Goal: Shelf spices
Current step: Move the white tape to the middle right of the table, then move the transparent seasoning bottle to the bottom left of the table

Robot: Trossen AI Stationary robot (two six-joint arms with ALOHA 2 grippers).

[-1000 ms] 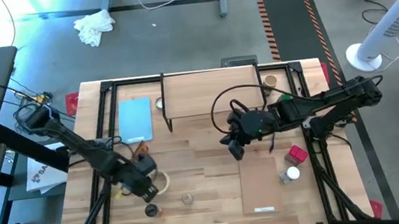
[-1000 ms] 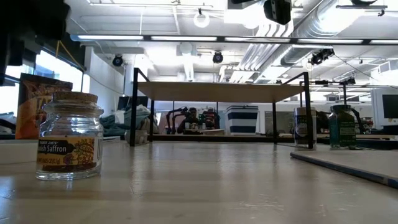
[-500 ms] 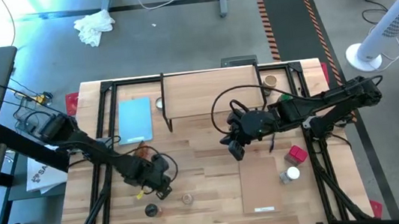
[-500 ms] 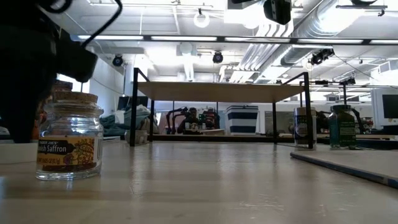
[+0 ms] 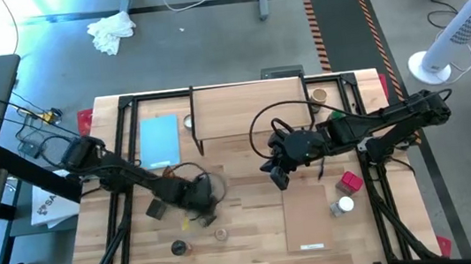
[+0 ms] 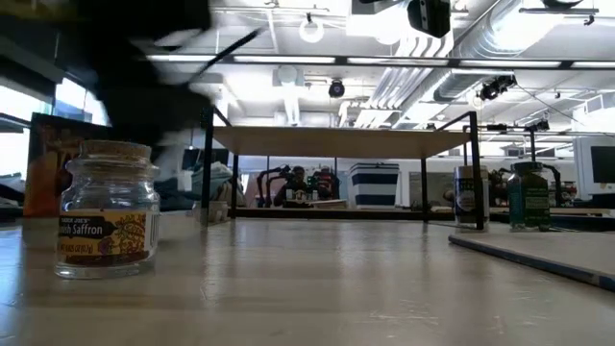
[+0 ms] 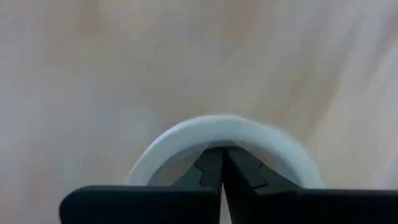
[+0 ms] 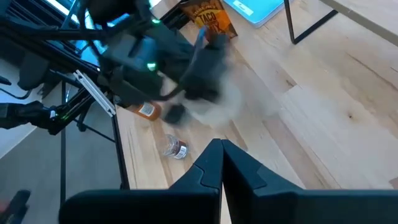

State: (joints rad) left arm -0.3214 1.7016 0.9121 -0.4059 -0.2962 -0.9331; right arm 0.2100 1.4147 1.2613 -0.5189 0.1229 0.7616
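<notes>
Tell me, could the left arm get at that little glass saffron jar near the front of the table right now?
Probably yes. The left gripper hangs close to the saffron jar with bare table between them, but its fingers are shut inside the white tape ring, which it would need to lift clear of first.

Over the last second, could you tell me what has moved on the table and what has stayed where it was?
The left gripper, shut, has swept from the table's left front toward the middle, pushing the white tape ring along with its closed tips inside the ring. A brown packet stayed in place on the table. The right gripper stayed shut and parked mid-table. The saffron jar, the dark-topped jar and the shelf kept their places.
</notes>
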